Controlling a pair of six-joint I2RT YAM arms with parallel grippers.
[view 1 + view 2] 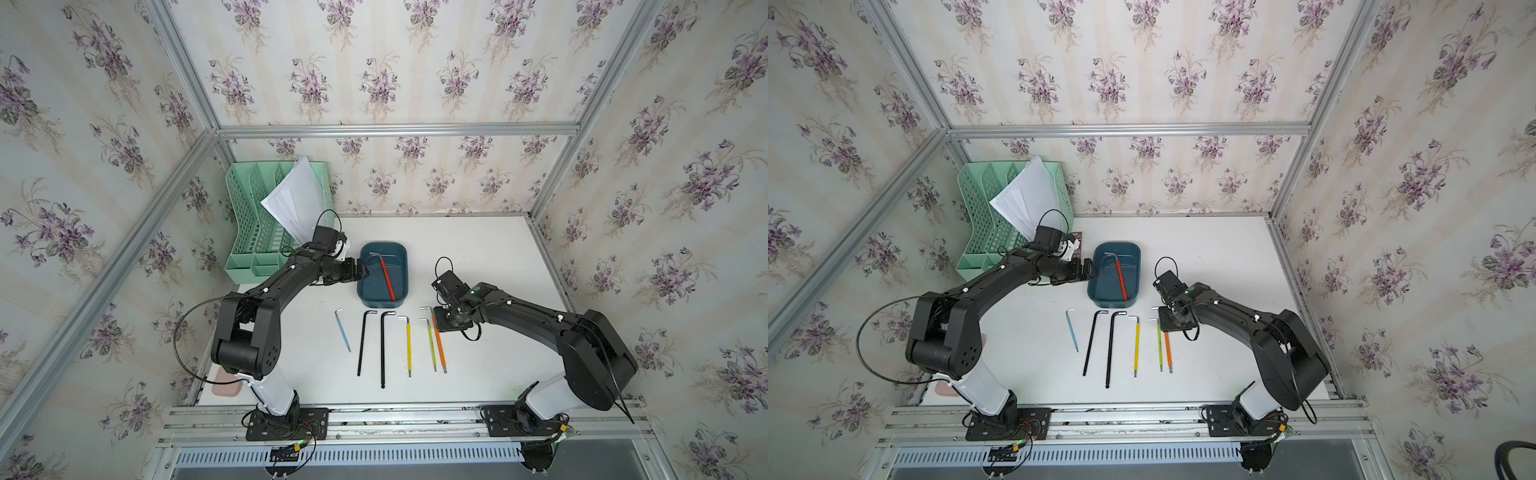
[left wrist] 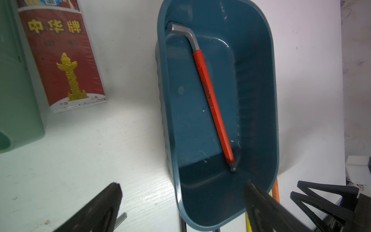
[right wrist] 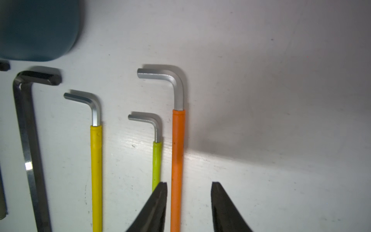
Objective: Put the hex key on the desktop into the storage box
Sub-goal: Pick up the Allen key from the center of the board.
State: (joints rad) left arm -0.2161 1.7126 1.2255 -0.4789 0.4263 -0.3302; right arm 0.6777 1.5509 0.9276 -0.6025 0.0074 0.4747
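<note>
Right hand (image 3: 189,184) astride orange hex key (image 3: 177,160), bent end farthest

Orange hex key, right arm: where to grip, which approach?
Best to grip the orange key on its sleeve, mid-shaft, from straight above, jaws across the shaft. It lies flat on the desktop, so only a top-down pinch fits. The lime key lies close alongside, leaving one finger a narrow gap. The right gripper hangs open astride it.

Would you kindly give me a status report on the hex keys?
Left gripper open at the dark teal plastic storage box. Right gripper open, straddling the orange-sleeved steel hex key on the white desktop. Red-sleeved hex key already boxed. Lime-sleeved hex key close beside.
</note>
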